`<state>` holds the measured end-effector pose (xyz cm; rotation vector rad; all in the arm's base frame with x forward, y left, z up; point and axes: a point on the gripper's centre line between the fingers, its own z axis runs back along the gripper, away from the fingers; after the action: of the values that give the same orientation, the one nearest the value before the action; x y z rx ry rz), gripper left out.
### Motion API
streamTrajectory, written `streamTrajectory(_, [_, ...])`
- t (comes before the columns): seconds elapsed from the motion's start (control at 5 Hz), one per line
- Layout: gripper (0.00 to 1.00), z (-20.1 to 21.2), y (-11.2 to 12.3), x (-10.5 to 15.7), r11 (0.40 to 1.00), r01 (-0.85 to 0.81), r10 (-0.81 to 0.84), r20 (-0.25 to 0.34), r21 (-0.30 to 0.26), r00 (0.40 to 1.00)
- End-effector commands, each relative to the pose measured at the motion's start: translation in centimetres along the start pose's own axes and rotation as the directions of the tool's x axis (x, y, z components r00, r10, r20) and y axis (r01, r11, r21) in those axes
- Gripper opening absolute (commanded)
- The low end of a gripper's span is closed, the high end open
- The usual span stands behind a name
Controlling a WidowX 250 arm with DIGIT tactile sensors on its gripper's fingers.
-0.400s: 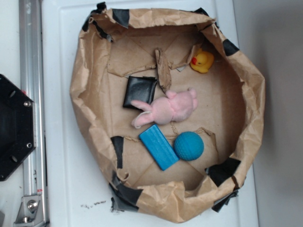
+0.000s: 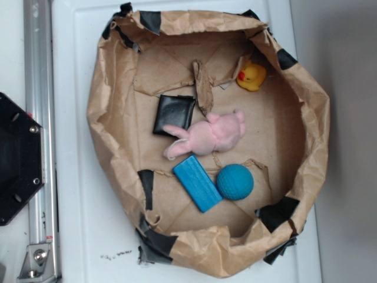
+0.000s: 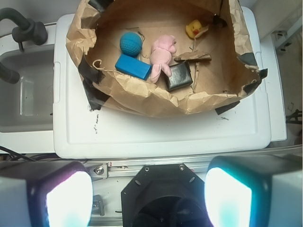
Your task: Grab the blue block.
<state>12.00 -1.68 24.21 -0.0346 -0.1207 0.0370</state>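
The blue block (image 2: pixel 198 183) lies flat on the floor of a crumpled brown paper bowl (image 2: pixel 109 118), slanted, with the blue ball (image 2: pixel 235 181) touching its right side. In the wrist view the blue block (image 3: pixel 133 66) sits far ahead, below the blue ball (image 3: pixel 130 43). My gripper (image 3: pixel 148 197) is open, its two pads (image 3: pixel 68 198) wide apart at the bottom of the wrist view, above the black robot base and well back from the bowl. Nothing is between them. The gripper does not show in the exterior view.
A pink plush bunny (image 2: pixel 207 134) lies just above the block, a black square pouch (image 2: pixel 174 114) to its left, a yellow duck (image 2: pixel 251 76) at the far right. The bowl stands on a white lid (image 3: pixel 161 135). A metal rail (image 2: pixel 39 135) and black base plate (image 2: pixel 17 159) lie left.
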Motion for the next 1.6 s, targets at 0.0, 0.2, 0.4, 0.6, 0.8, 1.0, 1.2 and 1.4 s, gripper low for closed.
streamTrajectory(0.0, [1.00, -5.7, -0.9, 9.1, 0.978, 0.210, -0.210, -0.015, 0.007, 0.978])
streamTrajectory(0.2, [1.00, -9.3, 0.0, 11.7, 0.964, 0.265, -0.264, -0.042, 0.002, 0.963])
streamTrajectory(0.4, [1.00, -12.9, 0.1, 12.1, 0.937, 0.350, -0.350, -0.059, -0.007, 0.935])
streamTrajectory(0.6, [1.00, -16.3, -0.1, 11.9, 0.918, 0.395, -0.394, -0.051, 0.032, 0.918])
streamTrajectory(0.8, [1.00, -18.8, 0.1, 11.9, 0.902, 0.430, -0.427, -0.067, 0.043, 0.902])
streamTrajectory(1.0, [1.00, -20.6, -0.7, 10.7, 0.819, 0.572, -0.574, -0.038, -0.045, 0.818])
streamTrajectory(1.2, [1.00, -21.5, -2.4, 9.5, 0.668, 0.742, -0.742, 0.024, -0.051, 0.670])
streamTrajectory(1.4, [1.00, -21.0, -3.1, 9.3, 0.586, 0.808, -0.803, 0.083, -0.063, 0.590])
